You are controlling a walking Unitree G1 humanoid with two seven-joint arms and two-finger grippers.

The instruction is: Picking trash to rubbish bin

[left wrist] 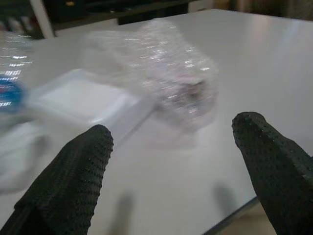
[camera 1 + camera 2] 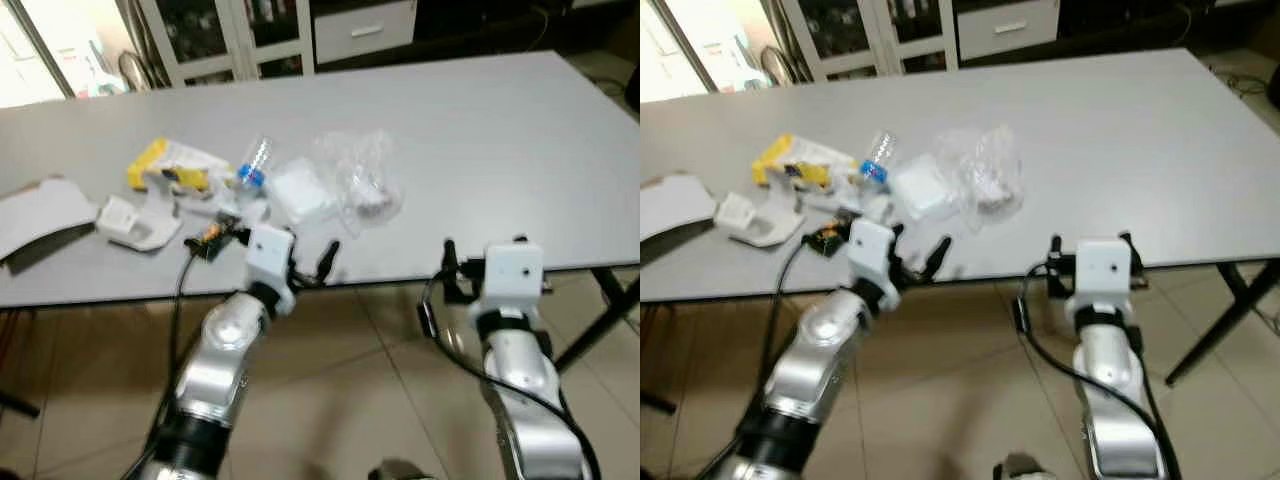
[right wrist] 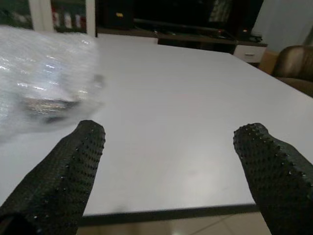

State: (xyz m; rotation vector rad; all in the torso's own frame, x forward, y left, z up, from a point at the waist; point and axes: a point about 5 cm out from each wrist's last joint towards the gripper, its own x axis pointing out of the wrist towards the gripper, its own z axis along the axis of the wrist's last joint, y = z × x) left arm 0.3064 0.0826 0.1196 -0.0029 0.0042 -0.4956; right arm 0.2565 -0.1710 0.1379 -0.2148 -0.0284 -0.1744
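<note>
No readable text anywhere.

The yellow packet [image 2: 170,165] and the bottle [image 2: 252,170] with its blue label, both lying near the table's [image 2: 500,130] left front edge, carry markings too blurred to read. The white box [image 2: 300,190] beside them and the cardboard [image 2: 40,215] at the left edge show plain faces, with no letters or numbers legible.

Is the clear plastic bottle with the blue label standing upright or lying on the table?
Lying. The clear plastic bottle with the blue label rests on its side on the grey table among other trash.
</note>
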